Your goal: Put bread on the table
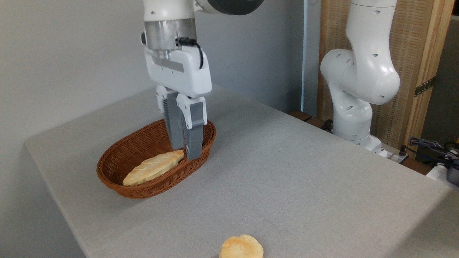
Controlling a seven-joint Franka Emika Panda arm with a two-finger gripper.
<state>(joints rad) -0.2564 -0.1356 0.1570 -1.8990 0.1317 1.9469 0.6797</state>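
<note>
1. Grey walls and a slatted wooden panel stand behind the table (287,161), a large light grey surface with a fine cloth-like texture and a rounded corner.
2. A white robot arm reaches down from the top of the view. Its base stands off the table's right side.
3. The gripper (185,152) points straight down above the right end of a brown oval wicker basket (118,179). Its two grey fingers are partly open, with a clear gap between them and nothing gripped in it. In the view the tips appear by the end of a long pale braided loaf (154,167); whether they touch it cannot be told.
4. The basket holds only that loaf, lying lengthwise along its floor and resting up against the near wall.
5. The bread (241,247), a small round golden bun, already lies on the bare tabletop at the bottom edge of the view, well apart from the basket and partly cut off by the frame.
6. Judging from this, the bun's placing looks done. If the loaf is next, the fingers would need to spread wider, straddle its narrow end squarely and squeeze gently, then lift straight up to clear the rim.
</note>
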